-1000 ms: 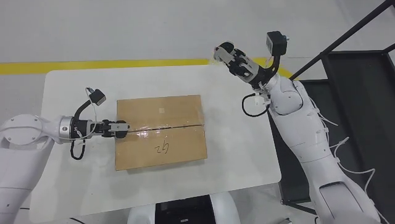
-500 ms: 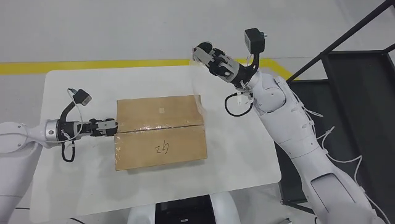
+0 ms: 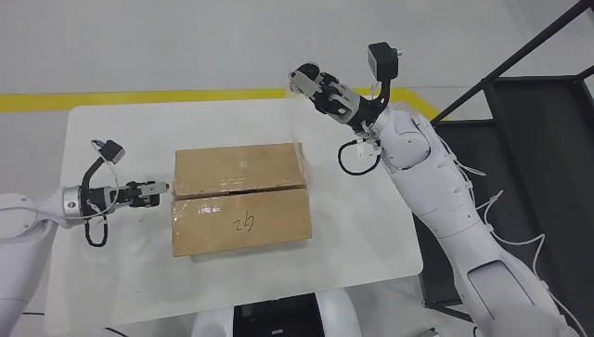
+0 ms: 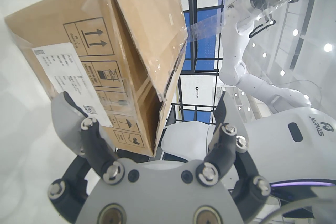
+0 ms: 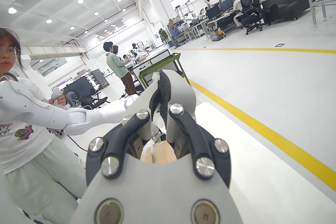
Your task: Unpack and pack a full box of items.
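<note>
While the left claw [image 3: 156, 188] sits spread just beside the brown rectangular cardboard box [image 3: 241, 200], the right claw [image 3: 302, 75], raised beyond it, pinches a clear plastic tape strip [image 4: 204, 25] running from the box's edge.

surface: white table [image 3: 362, 235] | on it: cardboard box [image 3: 241, 200], mid-table, flaps parting along the seam

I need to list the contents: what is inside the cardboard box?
The contents cannot be seen: the cardboard box has both top flaps nearly shut over them. Clear tape stretches from its top to the right gripper.
</note>
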You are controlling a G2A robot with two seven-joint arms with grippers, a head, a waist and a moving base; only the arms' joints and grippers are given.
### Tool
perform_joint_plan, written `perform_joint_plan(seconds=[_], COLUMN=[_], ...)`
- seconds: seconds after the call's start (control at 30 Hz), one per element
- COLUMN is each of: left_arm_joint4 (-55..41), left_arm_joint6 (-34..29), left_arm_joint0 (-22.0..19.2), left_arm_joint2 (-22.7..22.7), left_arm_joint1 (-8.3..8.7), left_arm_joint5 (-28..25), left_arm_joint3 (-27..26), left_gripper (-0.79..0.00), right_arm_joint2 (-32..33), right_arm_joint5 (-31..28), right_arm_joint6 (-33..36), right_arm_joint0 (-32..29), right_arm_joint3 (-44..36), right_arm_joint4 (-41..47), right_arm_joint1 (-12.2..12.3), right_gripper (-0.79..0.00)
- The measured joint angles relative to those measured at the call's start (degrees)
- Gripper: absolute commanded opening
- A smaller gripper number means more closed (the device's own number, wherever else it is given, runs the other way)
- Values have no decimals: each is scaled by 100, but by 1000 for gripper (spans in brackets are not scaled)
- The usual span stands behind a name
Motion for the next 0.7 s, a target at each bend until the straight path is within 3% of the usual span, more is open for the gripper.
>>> perform_joint_plan(seconds=[0.27,0.53,0.7], left_arm_joint4=[117,400,-797], left_arm_joint6=[-47,-124,-416], left_arm_joint0=[-78,69,239], left_arm_joint2=[161,-203,-296], left_arm_joint1=[-29,77,78], left_arm_joint5=[-214,-440,-184], left_arm_joint3=[-103,-466,-679], left_gripper=[0,0,0], right_arm_joint2=[0,0,0], right_arm_joint5=[0,0,0], right_arm_joint6=[0,0,0], right_arm_joint0=[0,0,0], right_arm_joint3=[0,0,0], right_arm_joint4=[0,0,0], right_arm_joint1=[0,0,0], right_gripper=[-785,-785,-785])
